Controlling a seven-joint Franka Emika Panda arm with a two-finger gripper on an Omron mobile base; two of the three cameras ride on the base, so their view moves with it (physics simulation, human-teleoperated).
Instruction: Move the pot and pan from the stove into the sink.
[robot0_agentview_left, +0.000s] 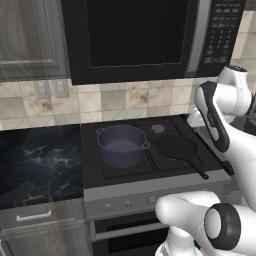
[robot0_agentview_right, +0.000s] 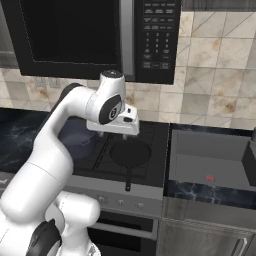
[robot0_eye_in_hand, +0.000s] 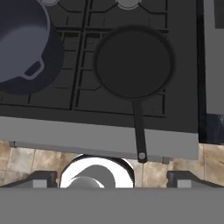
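Pan (robot0_eye_in_hand: 133, 61), shallow black round frying pan, lies on the black gas stove (robot0_agentview_left: 165, 172) below and ahead of your wide-open, empty jaws; its long thin handle points toward the stove's front edge, beside the blue-grey pot (robot0_agentview_left: 121, 145).

Surfaces we see at the cooker

We see a matt black pan (robot0_eye_in_hand: 133, 61), a smooth blue-grey metal pot (robot0_agentview_left: 121, 145), dark grates on the stove (robot0_agentview_left: 150, 186) with its brushed steel front, and glossy marbled countertop (robot0_agentview_left: 37, 165).
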